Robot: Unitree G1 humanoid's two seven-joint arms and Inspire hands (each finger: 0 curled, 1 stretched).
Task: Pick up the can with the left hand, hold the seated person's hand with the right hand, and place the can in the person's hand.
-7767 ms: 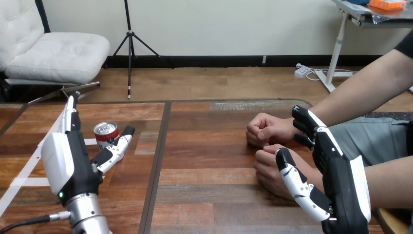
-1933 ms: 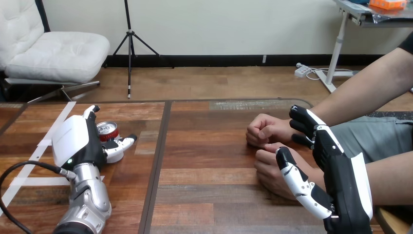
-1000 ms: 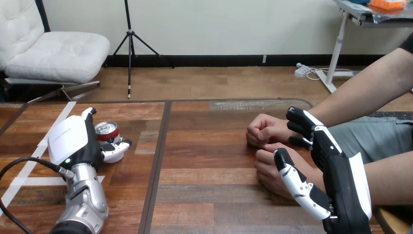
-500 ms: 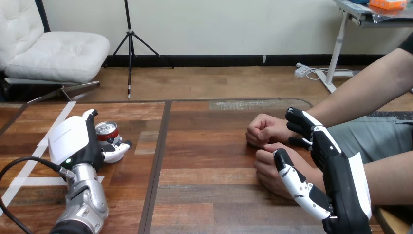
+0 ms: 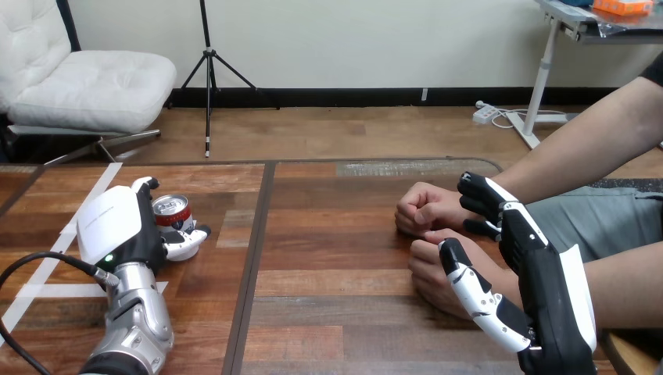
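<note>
Head view: nearest, at right, the right hand (image 5: 547,289) is spread, thumb and fingers straddling the wrist behind the person's nearer hand (image 5: 428,269) without closing on it. Farther left, the left hand (image 5: 117,226) curls round the can (image 5: 170,211), which stands upright on the table (image 5: 328,234), just right of the palm. Thin metal, likely light, slick and easily dented: grip the mid-wall gently.

Wooden desk (image 5: 336,234), dark seam down its middle. It carried one can (image 5: 170,209), upright within the left hand's (image 5: 117,230) curled fingers, white tape strips (image 5: 39,291) beside that hand, and the person's far fist (image 5: 426,209) and near fist (image 5: 430,269) just beside the right hand (image 5: 547,289).
</note>
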